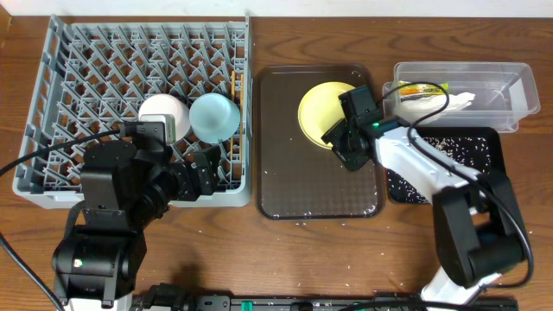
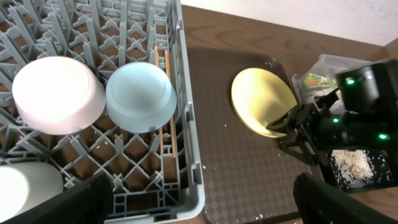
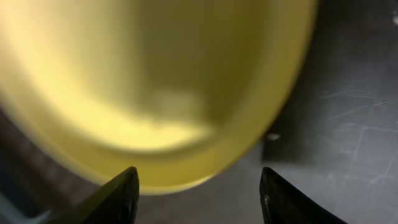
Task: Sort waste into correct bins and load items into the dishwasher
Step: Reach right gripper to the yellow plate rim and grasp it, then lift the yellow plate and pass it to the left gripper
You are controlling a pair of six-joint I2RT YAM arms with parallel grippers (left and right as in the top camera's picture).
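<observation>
Your right gripper (image 3: 198, 180) hangs open at the rim of the yellow plate (image 1: 318, 108) — the plate is on the brown serving tray (image 1: 289, 186). Your left gripper (image 2: 199, 199) is open too, over the grey dish rack (image 1: 39, 104).

You have a brown wooden table (image 1: 346, 259) carrying four things directly. Take the dark brown serving tray (image 1: 302, 186) as your marker. The grey dish rack (image 1: 39, 130) sits just to its left. The clear plastic tub (image 1: 510, 86) lies to its right toward the far edge, and the black tray (image 1: 484, 160) to its right on the nearer side. A few pale crumbs (image 1: 300, 223) dot the serving tray along its near edge.
</observation>
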